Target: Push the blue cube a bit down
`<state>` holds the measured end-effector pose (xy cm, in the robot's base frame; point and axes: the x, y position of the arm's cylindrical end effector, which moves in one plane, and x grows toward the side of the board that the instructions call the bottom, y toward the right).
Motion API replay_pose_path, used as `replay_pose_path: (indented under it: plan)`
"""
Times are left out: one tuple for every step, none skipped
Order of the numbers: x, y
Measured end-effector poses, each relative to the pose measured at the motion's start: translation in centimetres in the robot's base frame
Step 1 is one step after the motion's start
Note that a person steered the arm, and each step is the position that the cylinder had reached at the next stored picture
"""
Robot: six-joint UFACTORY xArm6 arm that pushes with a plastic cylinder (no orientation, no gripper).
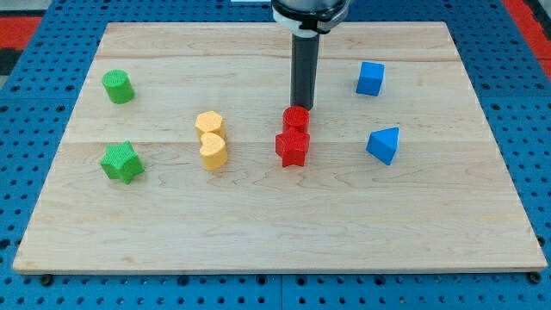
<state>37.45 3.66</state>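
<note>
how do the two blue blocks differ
The blue cube is box-shaped; the blue wedge-like block comes to a point. The cube sits nearer the view's top, the wedge-like block below it and slightly right. Both are blue, standing alone, right of my tip.

The arm is cut off by the view's top edge, so only its dark lower collar and the rod show. My tip meets the top of the red cylinder, and whether it touches that block or stands just behind it cannot be told. The red cylinder is overlapped by the red star below it (the cylinder's lower part is hidden). The two yellow blocks overlap likewise, and their exact shapes are hard to make out. The blue pegboard around the surface runs off every edge.
</note>
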Motion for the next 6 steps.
replay_pose_path:
  plan:
    - [-4.7, 0.1]
    - [-9.4, 2.1]
    - [-11.1, 11.3]
    - [-10.0, 14.1]
    - [-6.4, 13.9]
    - [-3.1, 12.8]
